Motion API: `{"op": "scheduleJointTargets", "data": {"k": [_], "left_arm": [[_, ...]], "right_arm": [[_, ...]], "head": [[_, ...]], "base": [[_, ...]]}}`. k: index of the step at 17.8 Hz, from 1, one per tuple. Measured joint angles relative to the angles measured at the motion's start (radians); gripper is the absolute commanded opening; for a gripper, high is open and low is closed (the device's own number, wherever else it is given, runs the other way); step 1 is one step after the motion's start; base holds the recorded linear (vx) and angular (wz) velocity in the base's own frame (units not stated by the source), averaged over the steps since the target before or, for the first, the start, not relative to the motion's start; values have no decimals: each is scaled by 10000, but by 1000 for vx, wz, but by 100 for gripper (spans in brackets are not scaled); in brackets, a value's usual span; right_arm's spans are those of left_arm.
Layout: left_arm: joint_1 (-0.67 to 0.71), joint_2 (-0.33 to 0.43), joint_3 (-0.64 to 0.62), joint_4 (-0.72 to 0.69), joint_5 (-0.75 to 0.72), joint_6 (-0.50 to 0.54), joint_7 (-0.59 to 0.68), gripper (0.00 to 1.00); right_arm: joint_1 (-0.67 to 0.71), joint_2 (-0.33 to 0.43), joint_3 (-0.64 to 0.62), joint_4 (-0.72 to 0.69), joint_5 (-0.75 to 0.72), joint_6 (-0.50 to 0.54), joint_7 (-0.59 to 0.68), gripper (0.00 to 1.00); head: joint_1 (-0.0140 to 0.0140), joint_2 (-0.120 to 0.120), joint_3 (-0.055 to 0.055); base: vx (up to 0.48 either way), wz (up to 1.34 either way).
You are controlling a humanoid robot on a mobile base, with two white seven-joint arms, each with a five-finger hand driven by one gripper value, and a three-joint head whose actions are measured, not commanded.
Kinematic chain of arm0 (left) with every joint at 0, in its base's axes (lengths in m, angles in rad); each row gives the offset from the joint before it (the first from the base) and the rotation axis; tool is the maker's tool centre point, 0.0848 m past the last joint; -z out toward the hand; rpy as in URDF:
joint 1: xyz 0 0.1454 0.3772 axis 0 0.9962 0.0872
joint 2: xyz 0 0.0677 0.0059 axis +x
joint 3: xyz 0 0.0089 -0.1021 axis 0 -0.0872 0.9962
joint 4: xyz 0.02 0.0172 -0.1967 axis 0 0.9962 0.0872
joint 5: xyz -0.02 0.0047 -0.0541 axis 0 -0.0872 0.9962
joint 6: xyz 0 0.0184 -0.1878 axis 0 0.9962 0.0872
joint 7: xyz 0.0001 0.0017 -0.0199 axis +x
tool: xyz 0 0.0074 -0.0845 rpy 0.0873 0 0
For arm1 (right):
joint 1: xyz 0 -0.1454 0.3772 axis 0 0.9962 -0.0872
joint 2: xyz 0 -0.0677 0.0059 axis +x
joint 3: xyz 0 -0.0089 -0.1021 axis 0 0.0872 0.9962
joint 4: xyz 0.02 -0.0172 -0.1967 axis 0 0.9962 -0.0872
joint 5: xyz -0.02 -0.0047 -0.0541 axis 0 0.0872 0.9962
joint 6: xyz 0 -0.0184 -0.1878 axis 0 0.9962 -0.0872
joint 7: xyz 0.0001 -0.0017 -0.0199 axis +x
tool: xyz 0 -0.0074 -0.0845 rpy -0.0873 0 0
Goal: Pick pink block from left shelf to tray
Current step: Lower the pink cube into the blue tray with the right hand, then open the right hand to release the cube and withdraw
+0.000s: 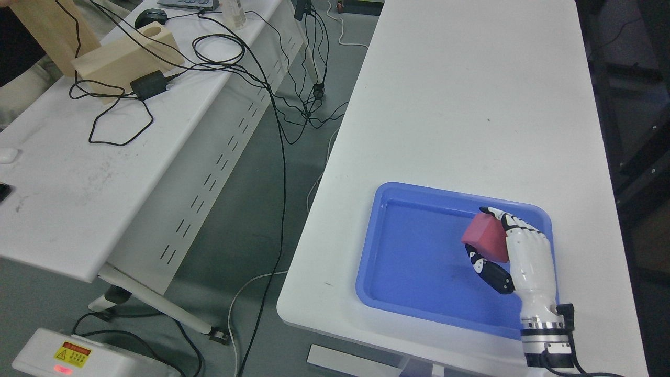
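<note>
The right hand comes up from the lower right corner, white palm and dark-tipped fingers wrapped over the top of the pink block, the thumb hooked under its near edge. That is a firm grasp, fingers above, thumb below, block pinched between. The block sits tilted, one corner pointing up and left, and it is over the right half of the blue tray. Whether its lower face is touching the tray floor or hanging just above it is hard to call from this angle.

The tray lies at the near end of the white bench, its long side running along the bench's front edge, and the wrist crosses the tray's near right rim. The rest of that bench top is bare white with a few small dark specks.

Across the grey floor gap to the left stands a second bench. On it, black cables loop and trail off the edge to the floor, a black power adapter rests beside a pale wooden block with a round hole in its top, and a dark mouse sits near the far edge. Down in the lower left corner, a white box with a yellow warning label and a red light sits on the floor.
</note>
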Motion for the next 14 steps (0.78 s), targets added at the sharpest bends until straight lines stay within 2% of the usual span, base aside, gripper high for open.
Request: {"op": "scheduleJointTargets", "data": {"k": [4,6,9,14], "left_arm": [[1,0,0,0,0,0,0,100],[1,0,0,0,0,0,0,100],[2,0,0,0,0,0,0,100],[2,0,0,0,0,0,0,100]], "right_arm": [[42,-9,-6,0,-285,63,268,76],[49,-31,-16,1,-804,90,460,82],[54,-79,-22,3,-1634,107,591,99],[57,-149,-31,3,-2941,135,652,100]], "head": [[0,0,0],[0,0,0],[0,0,0],[0,0,0]], "base": [[-6,1],[0,0],[0,0],[0,0]]}}
